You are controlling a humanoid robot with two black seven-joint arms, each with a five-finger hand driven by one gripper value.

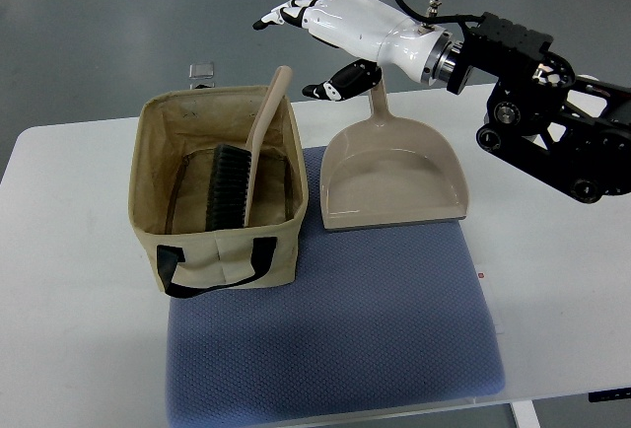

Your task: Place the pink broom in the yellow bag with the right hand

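Pale pink hand broom sits bristles-down in the tan fabric bag; my right hand hovers released, upper centre. Next, I'd retreat.

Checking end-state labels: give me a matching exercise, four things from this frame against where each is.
Things:
1. broom
2. dustpan
3. bag
4. right hand

Places:
A. in the air above the table's far edge, fingers spread, holding nothing
B. inside the bag, bristles down, handle leaning on the far rim
C. on the left part of the blue mat, open side up
D. flat on the mat to the right of the bag, handle pointing away

Pairs: 1-B, 2-D, 3-C, 4-A
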